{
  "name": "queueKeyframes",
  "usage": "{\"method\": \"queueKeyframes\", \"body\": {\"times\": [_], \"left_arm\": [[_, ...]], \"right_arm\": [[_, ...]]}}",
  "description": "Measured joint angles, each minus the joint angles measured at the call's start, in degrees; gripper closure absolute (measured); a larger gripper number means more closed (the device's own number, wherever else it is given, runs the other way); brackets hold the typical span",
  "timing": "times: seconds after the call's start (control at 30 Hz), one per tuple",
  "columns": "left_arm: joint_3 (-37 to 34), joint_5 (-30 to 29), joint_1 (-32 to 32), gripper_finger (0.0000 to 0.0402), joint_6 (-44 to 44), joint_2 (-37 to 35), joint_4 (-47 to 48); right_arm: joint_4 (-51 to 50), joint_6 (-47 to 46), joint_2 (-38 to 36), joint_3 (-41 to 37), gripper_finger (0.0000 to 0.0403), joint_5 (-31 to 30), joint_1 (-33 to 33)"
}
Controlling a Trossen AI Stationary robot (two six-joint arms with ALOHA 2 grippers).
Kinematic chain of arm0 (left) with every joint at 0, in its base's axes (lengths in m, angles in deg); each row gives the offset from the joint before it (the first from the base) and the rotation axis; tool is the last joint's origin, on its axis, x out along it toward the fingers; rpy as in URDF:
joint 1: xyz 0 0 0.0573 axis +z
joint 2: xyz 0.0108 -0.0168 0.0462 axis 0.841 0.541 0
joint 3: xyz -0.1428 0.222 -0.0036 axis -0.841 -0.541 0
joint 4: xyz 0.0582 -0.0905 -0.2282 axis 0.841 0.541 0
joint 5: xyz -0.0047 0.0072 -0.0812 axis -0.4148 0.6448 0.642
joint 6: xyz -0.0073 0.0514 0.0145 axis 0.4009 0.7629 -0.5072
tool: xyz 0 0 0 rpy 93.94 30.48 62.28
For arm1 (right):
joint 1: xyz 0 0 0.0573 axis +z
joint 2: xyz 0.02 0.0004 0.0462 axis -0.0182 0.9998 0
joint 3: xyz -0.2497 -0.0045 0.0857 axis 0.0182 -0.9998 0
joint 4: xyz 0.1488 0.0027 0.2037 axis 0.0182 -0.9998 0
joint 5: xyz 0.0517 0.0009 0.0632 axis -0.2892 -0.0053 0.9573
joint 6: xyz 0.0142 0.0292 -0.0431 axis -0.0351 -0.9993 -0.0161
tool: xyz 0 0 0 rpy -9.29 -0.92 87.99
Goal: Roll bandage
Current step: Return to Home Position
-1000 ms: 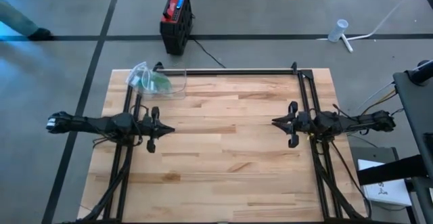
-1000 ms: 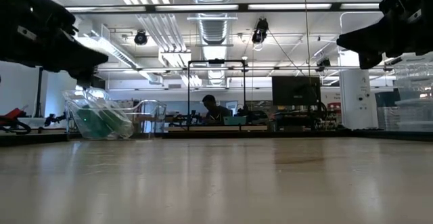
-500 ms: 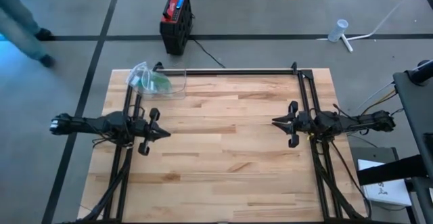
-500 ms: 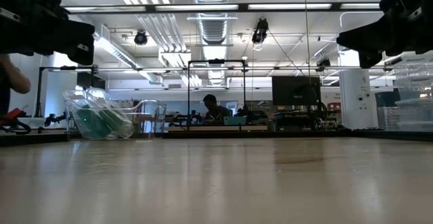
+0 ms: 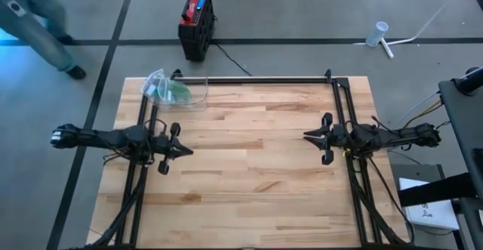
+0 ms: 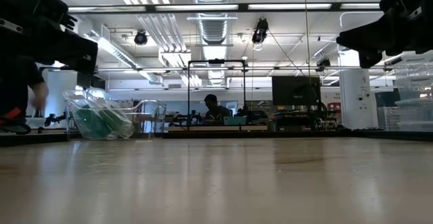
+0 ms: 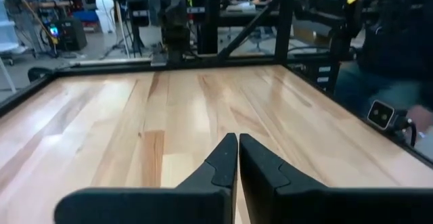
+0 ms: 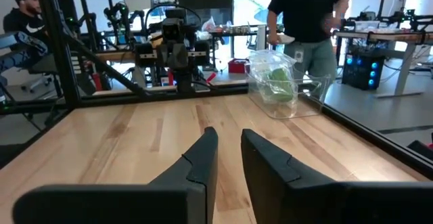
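- A person was seen on the floor beyond the table's far left corner, largely cut off by the frame edge.
- The left gripper was held above the left side of the wooden table, its fingers pressed together with nothing between them.
- The transparent bin was set at the far left corner. The green rolled bandage package lay inside it, and the roll could be made out only as a green patch through crumpled plastic.
- The right gripper was held above the right side, narrowly parted and empty.
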State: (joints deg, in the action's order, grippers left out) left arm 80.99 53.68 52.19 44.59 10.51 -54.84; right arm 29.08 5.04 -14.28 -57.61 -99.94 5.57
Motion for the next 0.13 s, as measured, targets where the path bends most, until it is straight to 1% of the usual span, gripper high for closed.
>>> {"method": "queueKeyframes", "body": {"times": [0.13], "left_arm": [[0.0,0.0,0.0,0.0393,-0.01,2.1,0.02]], "right_arm": [[0.0,0.03,0.0,0.02,0.0353,0.0,0.0]]}}
